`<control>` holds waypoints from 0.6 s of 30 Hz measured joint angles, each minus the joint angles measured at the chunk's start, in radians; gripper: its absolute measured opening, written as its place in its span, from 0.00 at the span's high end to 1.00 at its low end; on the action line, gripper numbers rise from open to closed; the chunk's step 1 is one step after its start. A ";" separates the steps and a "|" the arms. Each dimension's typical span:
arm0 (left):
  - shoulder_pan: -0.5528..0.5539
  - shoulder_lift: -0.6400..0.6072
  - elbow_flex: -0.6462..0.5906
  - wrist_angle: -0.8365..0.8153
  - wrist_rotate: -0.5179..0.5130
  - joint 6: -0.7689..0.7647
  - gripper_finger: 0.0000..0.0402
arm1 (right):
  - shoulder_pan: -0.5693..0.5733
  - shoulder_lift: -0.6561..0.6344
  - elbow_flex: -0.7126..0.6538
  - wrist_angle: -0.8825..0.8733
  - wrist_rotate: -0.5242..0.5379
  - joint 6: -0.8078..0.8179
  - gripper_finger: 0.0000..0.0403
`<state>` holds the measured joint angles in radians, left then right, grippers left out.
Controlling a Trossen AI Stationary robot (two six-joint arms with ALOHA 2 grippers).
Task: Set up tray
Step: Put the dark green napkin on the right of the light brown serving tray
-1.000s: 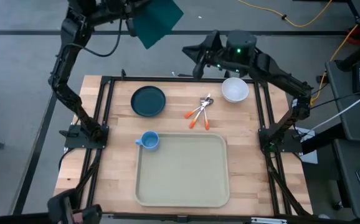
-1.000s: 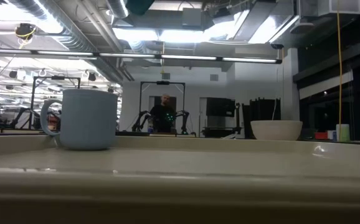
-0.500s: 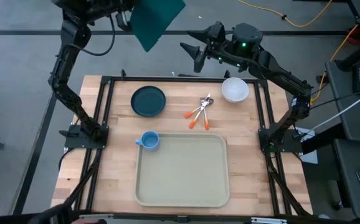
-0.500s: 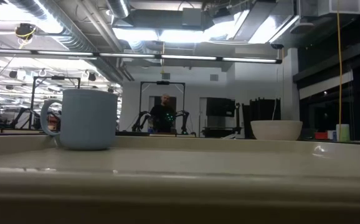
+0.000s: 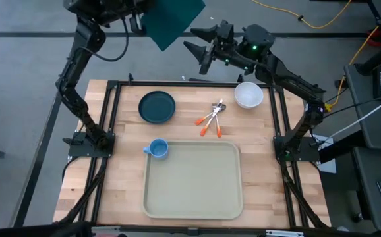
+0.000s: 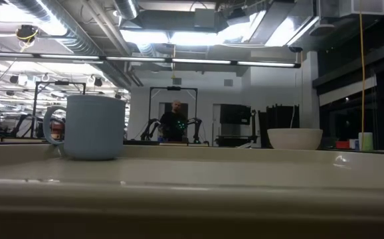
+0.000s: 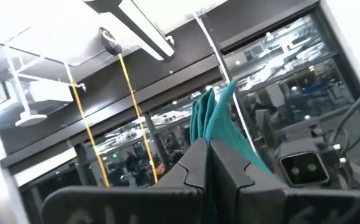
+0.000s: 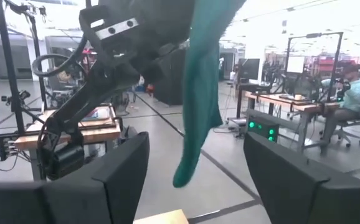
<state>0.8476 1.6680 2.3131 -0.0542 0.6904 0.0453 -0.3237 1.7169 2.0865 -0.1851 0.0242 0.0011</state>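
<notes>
My left gripper (image 5: 143, 14) is raised beyond the table's far left corner, shut on a dark teal napkin (image 5: 172, 20). The napkin hangs in the air and also shows in the right wrist view (image 8: 200, 87). My right gripper (image 5: 196, 49) is open and raised beyond the far edge, just right of the napkin, pointing at it without touching. The beige tray (image 5: 192, 197) lies at the near middle. A blue mug (image 5: 157, 148) stands at its far left corner. A teal plate (image 5: 157, 106), orange-handled cutlery (image 5: 210, 117) and a white bowl (image 5: 248, 95) lie on the far half. My left gripper pinches the napkin between its two shut fingers (image 7: 195, 163). The cloth's gathered folds (image 7: 212, 115) stick out past the fingertips. The fingers come from the table's left, tipped a little upward. The napkin hangs slack below them (image 8: 186, 168), clear of the table.
Black frame rails (image 5: 111, 112) run along the table's sides. In the low view the tray's rim (image 6: 179, 192) fills the foreground, with the mug (image 6: 89, 126) and bowl (image 6: 295, 137) behind. A person sits at a desk (image 8: 351, 93) far off in the room.
My right gripper has opened, tipped upward and drifted a little toward the far left, nearer the napkin. My left gripper has tipped upward, and the napkin has swung a little up and toward the right.
</notes>
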 joint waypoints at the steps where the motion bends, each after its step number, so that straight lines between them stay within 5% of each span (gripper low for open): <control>1: -0.007 0.003 0.000 0.010 -0.007 0.003 1.00 | 0.000 0.002 0.000 0.005 -0.002 0.012 0.34; 18: -0.054 0.040 0.000 0.059 -0.028 0.020 1.00 | 0.000 0.012 0.000 0.059 -0.019 0.048 0.34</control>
<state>0.7933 1.7084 2.3131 0.0044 0.6620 0.0651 -0.3237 1.7290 2.0865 -0.1257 0.0055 0.0486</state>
